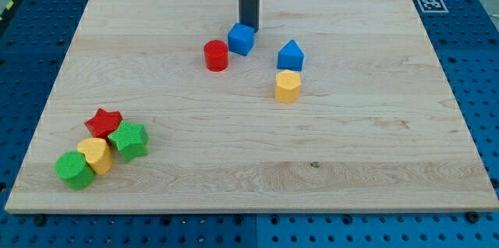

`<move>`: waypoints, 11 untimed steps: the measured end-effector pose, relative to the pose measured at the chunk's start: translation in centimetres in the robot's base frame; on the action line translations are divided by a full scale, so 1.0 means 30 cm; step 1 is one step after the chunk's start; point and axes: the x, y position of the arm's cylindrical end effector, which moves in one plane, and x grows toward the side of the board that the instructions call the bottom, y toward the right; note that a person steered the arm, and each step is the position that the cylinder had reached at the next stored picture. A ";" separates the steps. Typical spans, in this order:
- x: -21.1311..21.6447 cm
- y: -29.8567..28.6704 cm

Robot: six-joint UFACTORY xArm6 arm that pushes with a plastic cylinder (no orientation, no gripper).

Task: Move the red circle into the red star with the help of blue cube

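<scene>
The red circle (216, 54) stands on the wooden board (351, 162), above the view's middle. The blue cube (242, 39) sits just to its upper right, close to it. My tip (249, 27) is right behind the blue cube, at its top edge, touching or nearly touching it. The red star (104, 122) lies far off at the view's lower left, in a cluster of blocks.
A green star (129, 140), a yellow heart-like block (97, 154) and a green circle (75, 170) crowd the red star. A blue triangular block (290, 54) and a yellow hexagon (288, 86) stand right of the cube.
</scene>
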 end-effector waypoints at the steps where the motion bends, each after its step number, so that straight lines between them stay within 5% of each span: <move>1: 0.051 0.000; 4: 0.222 -0.030; 11: 0.235 -0.441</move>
